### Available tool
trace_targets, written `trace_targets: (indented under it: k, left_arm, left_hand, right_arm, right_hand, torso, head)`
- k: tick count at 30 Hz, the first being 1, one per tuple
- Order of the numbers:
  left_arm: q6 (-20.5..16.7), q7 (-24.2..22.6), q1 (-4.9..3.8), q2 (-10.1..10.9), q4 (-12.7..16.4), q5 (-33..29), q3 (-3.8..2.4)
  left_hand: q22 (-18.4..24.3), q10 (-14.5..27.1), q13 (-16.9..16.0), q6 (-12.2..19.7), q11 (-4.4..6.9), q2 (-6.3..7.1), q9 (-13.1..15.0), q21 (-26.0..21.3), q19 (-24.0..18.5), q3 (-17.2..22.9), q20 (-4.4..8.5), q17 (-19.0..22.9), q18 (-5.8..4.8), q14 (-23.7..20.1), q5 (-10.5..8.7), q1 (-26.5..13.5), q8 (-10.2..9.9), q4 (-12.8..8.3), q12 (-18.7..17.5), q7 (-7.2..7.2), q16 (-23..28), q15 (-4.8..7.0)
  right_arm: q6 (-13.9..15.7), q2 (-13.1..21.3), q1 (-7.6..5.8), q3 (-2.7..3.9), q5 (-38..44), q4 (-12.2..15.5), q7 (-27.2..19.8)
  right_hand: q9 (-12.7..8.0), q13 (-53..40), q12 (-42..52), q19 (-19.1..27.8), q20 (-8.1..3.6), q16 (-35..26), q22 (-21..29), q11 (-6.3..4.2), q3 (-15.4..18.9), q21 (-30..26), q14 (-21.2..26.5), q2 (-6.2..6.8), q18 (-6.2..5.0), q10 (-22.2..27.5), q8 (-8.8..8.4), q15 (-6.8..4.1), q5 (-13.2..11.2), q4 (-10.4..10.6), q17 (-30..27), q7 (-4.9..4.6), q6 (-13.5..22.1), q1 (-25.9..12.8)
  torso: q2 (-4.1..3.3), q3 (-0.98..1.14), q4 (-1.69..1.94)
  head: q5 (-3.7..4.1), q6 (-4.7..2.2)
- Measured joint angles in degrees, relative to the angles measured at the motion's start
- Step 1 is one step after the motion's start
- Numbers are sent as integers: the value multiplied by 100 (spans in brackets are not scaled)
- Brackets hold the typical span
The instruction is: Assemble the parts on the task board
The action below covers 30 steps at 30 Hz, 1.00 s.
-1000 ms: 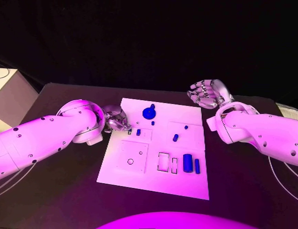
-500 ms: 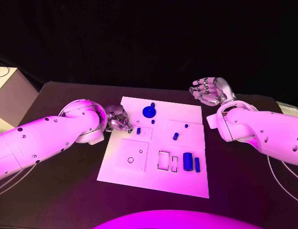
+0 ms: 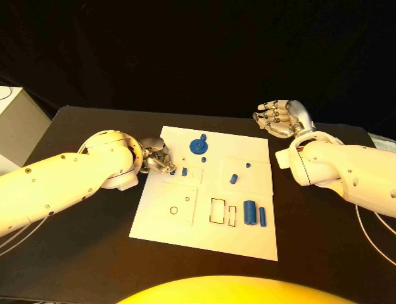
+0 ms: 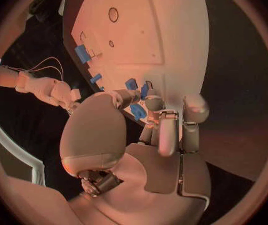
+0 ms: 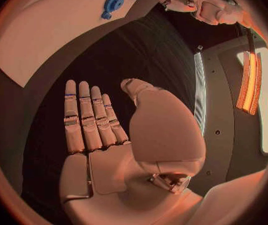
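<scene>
The white task board lies mid-table. At its left edge my left hand reaches in, thumb and fingers pinching a small blue part just over the board, beside another small blue piece. A blue gear-shaped part stands near the far edge. A thick blue cylinder and a slim one lie at the near right, and a short piece sits mid-board. My right hand hovers beyond the board's far right corner; its fingers are half curled and hold nothing.
A white box stands off the table's left edge. Thin cables hang along my right arm. Rectangular cutouts and round holes mark the board's near half. Bare black table surrounds the board.
My right hand has barely moved. My left hand has stayed at the board's left edge, barely shifting.
</scene>
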<state>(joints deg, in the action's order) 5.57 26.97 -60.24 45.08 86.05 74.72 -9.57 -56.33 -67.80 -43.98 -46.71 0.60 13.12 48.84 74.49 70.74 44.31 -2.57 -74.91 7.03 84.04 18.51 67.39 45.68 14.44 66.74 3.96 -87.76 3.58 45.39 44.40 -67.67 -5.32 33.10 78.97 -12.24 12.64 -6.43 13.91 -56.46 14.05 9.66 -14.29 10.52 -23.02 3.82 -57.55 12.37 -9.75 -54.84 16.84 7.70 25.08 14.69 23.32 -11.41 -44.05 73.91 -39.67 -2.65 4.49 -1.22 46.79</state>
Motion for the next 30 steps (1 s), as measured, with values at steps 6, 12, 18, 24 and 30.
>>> trace_targets:
  k: [6,12,18,24,30]
  left_arm:
    - [28,-3,0,12,2,29,2]
    - [50,-4,1,18,2,38,3]
    - [73,-5,2,24,-4,42,3]
    - [94,-6,3,26,-4,47,3]
    - [98,-9,16,15,-23,52,2]
  left_hand:
    - [0,0,8,0,0,0,1,0,0,0,0,0,0,0,-8,1,0,0,0,0,0,0]
    - [0,0,8,0,-1,-1,1,0,0,0,0,0,0,0,-16,1,0,0,0,0,0,0]
    - [0,0,8,0,-1,-2,1,0,0,0,0,0,0,0,-18,2,0,0,0,0,0,0]
    - [0,0,8,0,-1,-3,1,0,0,-1,0,0,0,0,-19,3,-1,-1,0,0,0,0]
    - [5,0,16,0,-1,-3,1,0,0,-1,0,0,0,0,-33,3,-10,-1,0,0,0,0]
  right_arm:
    - [0,1,0,0,-28,0,-13]
    - [-1,-1,0,0,-42,0,-16]
    - [-3,-2,0,0,-48,0,-17]
    - [-13,-3,0,0,-51,-1,-17]
    - [-30,-2,0,0,-51,4,-15]
  right_hand:
    - [0,0,0,0,0,0,0,0,0,0,0,0,0,0,0,0,0,0,0,0,0,0]
    - [0,9,0,0,0,0,12,0,0,0,0,0,0,0,0,-1,0,0,-9,0,0,0]
    - [-5,8,0,0,0,0,12,0,0,0,2,0,0,0,0,-2,0,0,-9,0,0,0]
    - [-5,18,-22,0,0,0,22,20,0,0,2,-24,0,-21,0,-2,0,0,-19,0,0,-25]
    - [-5,32,-22,-1,0,-23,40,20,0,0,2,-24,0,-20,0,-2,0,1,-36,0,0,-25]
  torso:
    - [3,0,2]
    - [3,0,2]
    - [1,0,-1]
    - [1,1,-1]
    - [1,3,0]
  head:
    - [-5,11]
    - [-11,12]
    - [-12,17]
    - [-9,27]
    - [-3,29]
